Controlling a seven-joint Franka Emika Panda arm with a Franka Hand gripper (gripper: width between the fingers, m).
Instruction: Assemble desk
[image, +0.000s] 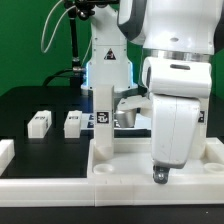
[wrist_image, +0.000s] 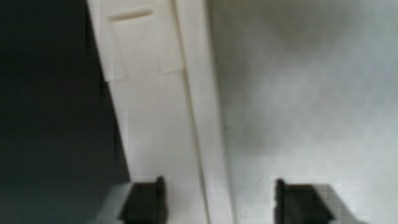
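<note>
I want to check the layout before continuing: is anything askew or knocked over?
Nothing stands out. The upright legs stand straight on the tabletop; the two loose legs sit square, side by side, on the black table.

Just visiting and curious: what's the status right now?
Gripper open, low over tabletop. Two legs upright on tabletop; two legs loose on table. No obstruction seen.

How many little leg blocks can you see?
4: one leg and a second leg lie on the black table toward the exterior view's left; a third and a fourth leg stand upright at corners of the tabletop. The arm may hide more.
</note>
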